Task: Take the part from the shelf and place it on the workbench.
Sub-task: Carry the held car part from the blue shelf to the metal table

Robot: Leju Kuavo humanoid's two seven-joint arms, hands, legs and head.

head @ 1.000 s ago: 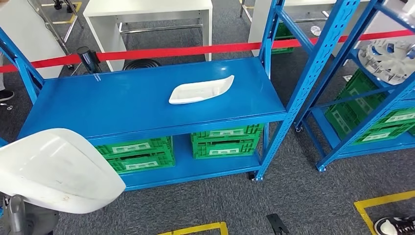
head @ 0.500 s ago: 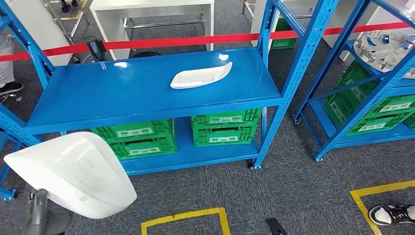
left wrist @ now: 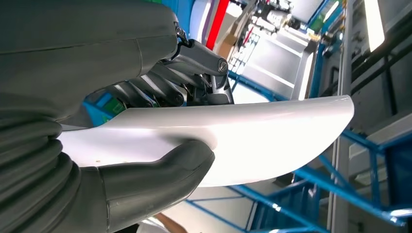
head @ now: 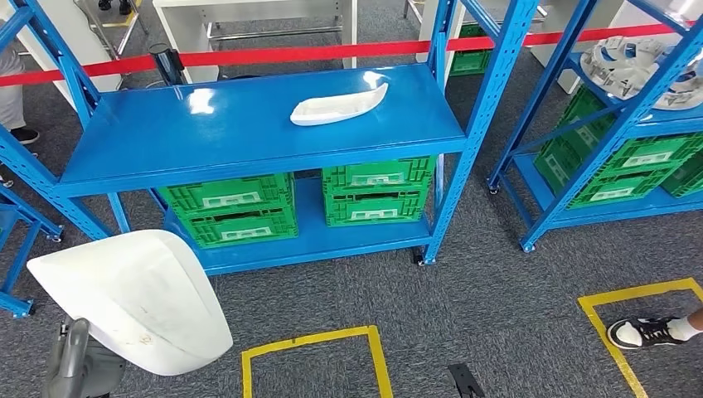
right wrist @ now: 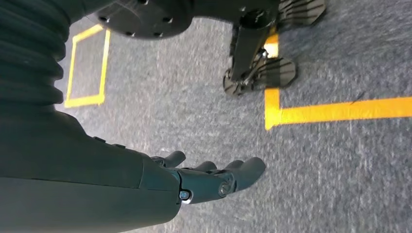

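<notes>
Left hand (left wrist: 145, 145): clamps white moulded shell part (head: 133, 298), thumb under, fingers over.
Right hand (right wrist: 209, 182): hangs over carpet, fingers apart, holding nothing.
Change: whole view shifted; blue rack (head: 249, 133) now well ahead of left hand, camera move.
Meaning: part off shelf, in transit; workbench placement pending.
Rack top: second white part (head: 338, 106).

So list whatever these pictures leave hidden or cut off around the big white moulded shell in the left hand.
- Left hand, head view: cut by the bottom edge, covered by the big white moulded shell.
- Shell's near face, left wrist view: the grey thumb hides part.
- Silver round part on the right blue rack: crossed by blue struts, cut at the edge.
</notes>
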